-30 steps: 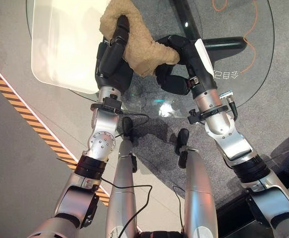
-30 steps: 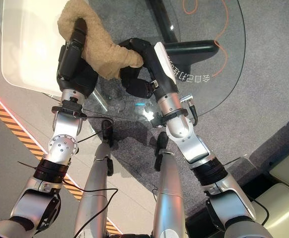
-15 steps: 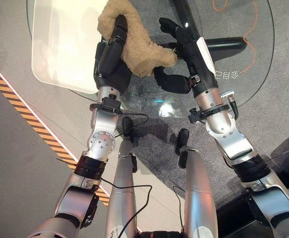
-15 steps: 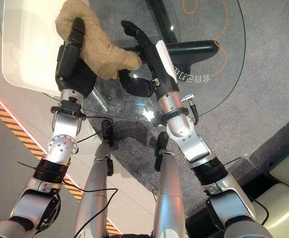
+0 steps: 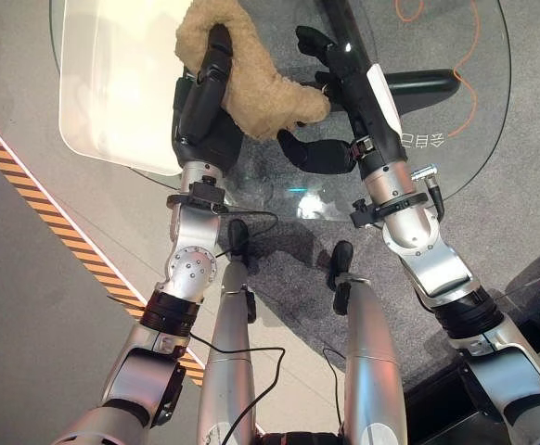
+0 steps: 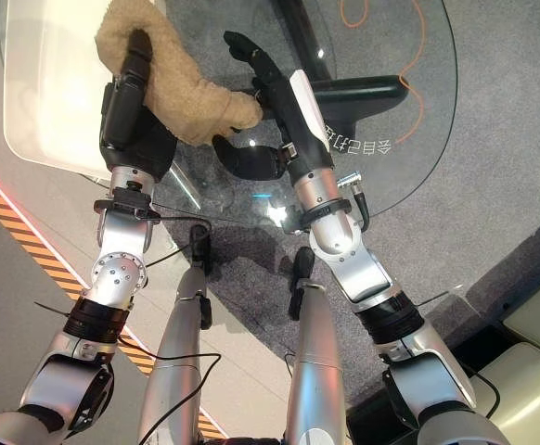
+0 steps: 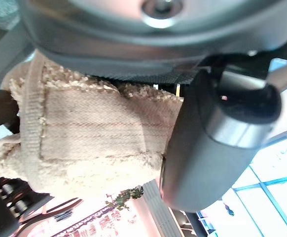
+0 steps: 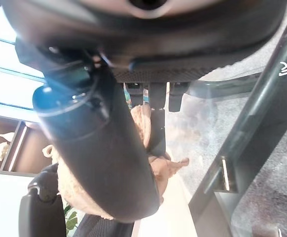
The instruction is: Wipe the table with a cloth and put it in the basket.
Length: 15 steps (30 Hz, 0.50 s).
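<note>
A tan fluffy cloth (image 5: 256, 83) is held bunched above the round glass table (image 5: 446, 139). My left hand (image 5: 200, 111) is shut on its left part, with one finger laid over the top and the rest tucked into the folds. In the left wrist view the cloth (image 7: 84, 143) sits pressed against the thumb (image 7: 207, 148). The cloth's right tail reaches to my right hand (image 5: 342, 79), which is open, its fingers straight beyond the tail and its thumb spread apart below it. The right wrist view shows the cloth (image 8: 146, 123) past the thumb (image 8: 99, 153).
Under the glass runs the table's dark base (image 5: 418, 85) over grey carpet. A white plastic basket covers the table's left part. An orange cable (image 5: 474, 42) loops at the far right. Yellow-black striped tape (image 5: 66, 241) crosses the floor on the left.
My right hand has let go of the cloth's right tail and straightened its fingers. The left hand has drawn the cloth slightly left and away from me.
</note>
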Available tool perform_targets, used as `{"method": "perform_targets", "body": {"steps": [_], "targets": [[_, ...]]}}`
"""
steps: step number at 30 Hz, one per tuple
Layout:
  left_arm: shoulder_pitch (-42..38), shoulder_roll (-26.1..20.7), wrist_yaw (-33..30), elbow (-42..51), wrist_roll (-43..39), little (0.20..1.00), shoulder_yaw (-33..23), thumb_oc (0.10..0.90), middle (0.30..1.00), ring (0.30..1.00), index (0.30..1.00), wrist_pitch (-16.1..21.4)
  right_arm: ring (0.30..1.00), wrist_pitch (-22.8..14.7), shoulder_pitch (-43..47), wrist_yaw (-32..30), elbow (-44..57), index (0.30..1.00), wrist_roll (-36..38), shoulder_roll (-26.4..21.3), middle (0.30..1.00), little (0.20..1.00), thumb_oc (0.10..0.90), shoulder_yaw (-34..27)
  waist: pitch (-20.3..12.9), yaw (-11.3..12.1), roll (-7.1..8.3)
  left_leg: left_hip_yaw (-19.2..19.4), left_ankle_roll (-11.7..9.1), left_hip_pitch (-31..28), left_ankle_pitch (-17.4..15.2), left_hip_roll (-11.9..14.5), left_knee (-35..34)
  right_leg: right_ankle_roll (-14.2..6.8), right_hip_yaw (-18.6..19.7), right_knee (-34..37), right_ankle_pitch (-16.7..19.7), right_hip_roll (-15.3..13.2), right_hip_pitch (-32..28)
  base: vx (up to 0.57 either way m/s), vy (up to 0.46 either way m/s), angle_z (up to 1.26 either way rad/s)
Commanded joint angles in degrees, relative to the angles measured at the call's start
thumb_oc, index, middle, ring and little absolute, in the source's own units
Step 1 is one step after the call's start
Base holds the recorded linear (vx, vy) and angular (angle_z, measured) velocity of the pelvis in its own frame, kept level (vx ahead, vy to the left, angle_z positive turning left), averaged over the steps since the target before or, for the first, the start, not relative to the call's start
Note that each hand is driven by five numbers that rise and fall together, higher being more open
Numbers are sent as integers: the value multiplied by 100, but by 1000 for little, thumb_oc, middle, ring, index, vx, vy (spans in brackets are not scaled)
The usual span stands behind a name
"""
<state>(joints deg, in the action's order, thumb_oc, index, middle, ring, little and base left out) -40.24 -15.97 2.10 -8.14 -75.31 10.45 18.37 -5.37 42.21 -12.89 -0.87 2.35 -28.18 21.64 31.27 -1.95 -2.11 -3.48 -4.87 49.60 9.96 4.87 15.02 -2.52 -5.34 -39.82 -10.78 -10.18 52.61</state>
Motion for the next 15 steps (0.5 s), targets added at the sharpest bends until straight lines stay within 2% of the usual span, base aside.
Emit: {"method": "perform_targets", "body": {"steps": [1, 10, 15], "targets": [[-576, 91, 301, 650, 498, 200, -91, 100, 300, 300, 300, 691, 900, -793, 831, -269, 901, 900, -83, 249, 900, 900, 800, -439, -148, 73, 175, 201, 273, -156, -971, -111, 834, -305, 202, 1450, 1116, 71, -366, 0, 0, 0], [-593, 72, 86, 601, 784, 200, -373, 100, 300, 300, 300, 1336, 900, -774, 746, -554, 790, 900, -258, 210, 900, 900, 800, -612, -148, 68, 174, 192, 261, -147, -980, -118, 837, -296, 220, 1454, 1104, 79, -355, 0, 0, 0], [-588, -8, -124, 533, 1006, 200, -536, 100, 300, 300, 300, 1694, 900, -698, 678, -1001, 651, 900, -394, 122, 900, 900, 800, -739, -148, 59, 171, 192, 253, -159, -999, -102, 830, -283, 228, 1455, 1080, 86, -363, 0, 0, 0]]}}
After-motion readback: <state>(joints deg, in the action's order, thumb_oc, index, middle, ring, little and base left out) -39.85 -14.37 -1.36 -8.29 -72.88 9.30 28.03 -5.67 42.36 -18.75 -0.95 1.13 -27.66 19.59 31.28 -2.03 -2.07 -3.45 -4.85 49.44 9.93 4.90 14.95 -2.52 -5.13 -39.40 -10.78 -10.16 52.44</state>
